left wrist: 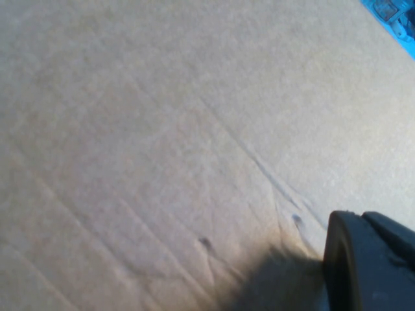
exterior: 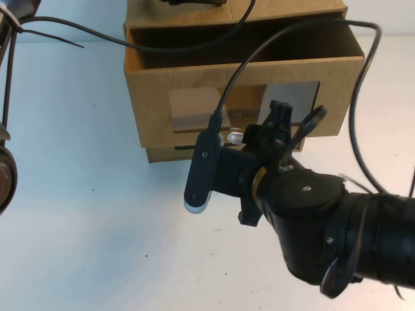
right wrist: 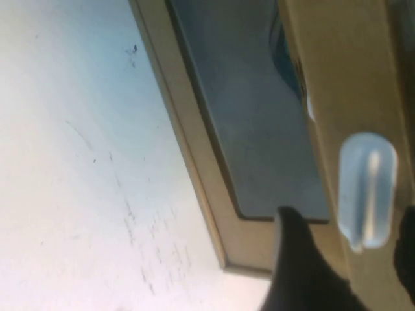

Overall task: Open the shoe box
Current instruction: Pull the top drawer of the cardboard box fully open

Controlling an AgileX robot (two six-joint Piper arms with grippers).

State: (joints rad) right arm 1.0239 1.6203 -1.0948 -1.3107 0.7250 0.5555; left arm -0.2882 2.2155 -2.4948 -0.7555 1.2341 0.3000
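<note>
The brown cardboard shoe box (exterior: 233,16) stands at the back of the table. Its drawer front (exterior: 194,78), with one window cutout, sits pulled out toward me, leaving a dark gap behind it. A clear pull tab (exterior: 235,137) hangs on that front. My right gripper (exterior: 295,120) is right at the drawer front. In the right wrist view it (right wrist: 350,220) is open, its dark fingers (right wrist: 295,265) on either side of the clear tab (right wrist: 367,188) with space between. My left gripper (left wrist: 366,259) hovers close over plain cardboard (left wrist: 162,142), at the box top (exterior: 194,2).
Black cables (exterior: 353,110) loop over the box and the right arm. White tabletop (exterior: 78,214) spreads to the left and in front of the box. A dark fixture (exterior: 5,168) sits at the left edge.
</note>
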